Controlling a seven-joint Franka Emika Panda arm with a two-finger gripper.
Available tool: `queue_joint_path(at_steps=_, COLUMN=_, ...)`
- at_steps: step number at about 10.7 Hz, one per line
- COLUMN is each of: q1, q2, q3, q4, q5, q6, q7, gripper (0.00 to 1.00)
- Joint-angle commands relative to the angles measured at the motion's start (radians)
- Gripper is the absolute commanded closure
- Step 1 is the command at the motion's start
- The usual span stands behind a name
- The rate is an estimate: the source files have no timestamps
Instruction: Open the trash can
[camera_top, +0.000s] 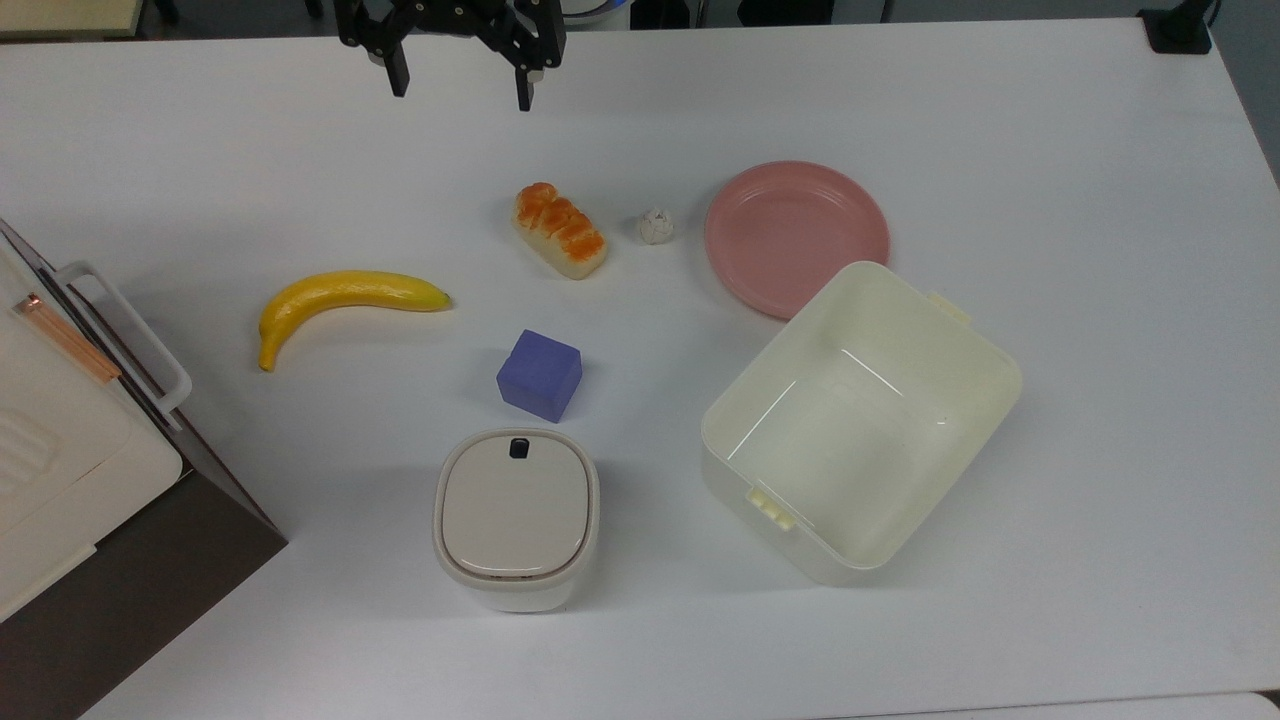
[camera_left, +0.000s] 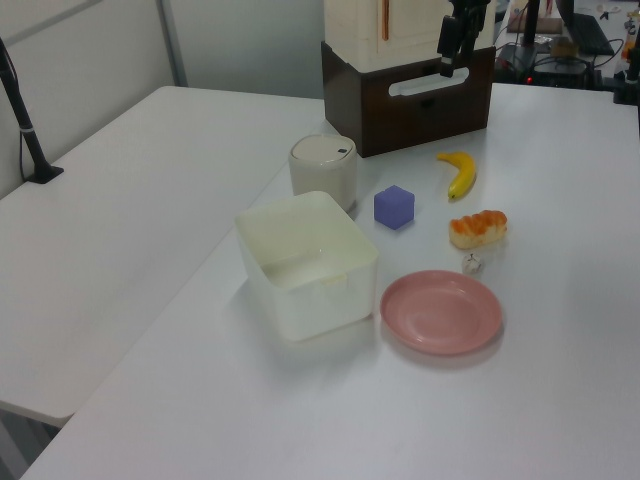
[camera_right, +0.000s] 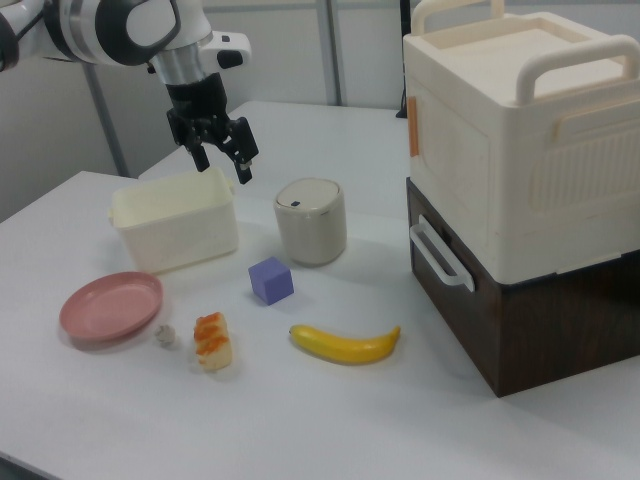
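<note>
**Spotter:** Your gripper (camera_top: 460, 90) hangs high over the far edge of the table (camera_top: 1050, 120), its 2 fingers spread wide and holding nothing. In the right view it (camera_right: 222, 160) sits up in the air, well higher than the cream tub (camera_right: 175, 225).

**Lead:** And the trash can (camera_top: 516, 518)?

**Spotter:** Near the front edge in the top view, lid (camera_top: 512, 505) flat and shut, the black button (camera_top: 519, 448) at the lid's edge nearest the purple cube (camera_top: 540, 374). It is well apart from your gripper, so I'd judge you haven't started the approach.

**Lead:** What can bite you from here?

**Spotter:** I count 3 risks. First, the bread (camera_top: 561, 230) and the cube lie roughly between you and the can; if you come in low, a finger could knock the cube into the can and shift it. Second, the button is small; with the fingers this far apart, one tip could land on the lid beside it, and the lid would probably stay down. Third, the can looks light, so a slanted push may slide or tip it rather than trip the latch.

**Lead:** Anything else close by?

**Spotter:** The banana (camera_top: 345, 298) and the pink plate (camera_top: 796, 235) lie off to either side of your path. The large cream tub (camera_top: 862, 420) is lidless; don't mistake it for your target.
</note>
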Motion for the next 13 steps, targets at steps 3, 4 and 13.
queue_joint_path(at_steps=3, q1=0.019, q2=-0.018, q3=-0.011, q4=-0.033, q5=-0.020, q6=0.033, q7=-0.013, gripper=0.00)
queue_joint_path(at_steps=4, q1=0.019, q2=-0.018, q3=-0.011, q4=-0.033, q5=-0.020, q6=0.033, q7=-0.013, gripper=0.00)
queue_joint_path(at_steps=13, q1=0.042, q2=0.167, q3=0.056, q4=-0.042, q5=-0.374, q6=0.503, q7=0.473, gripper=1.00)
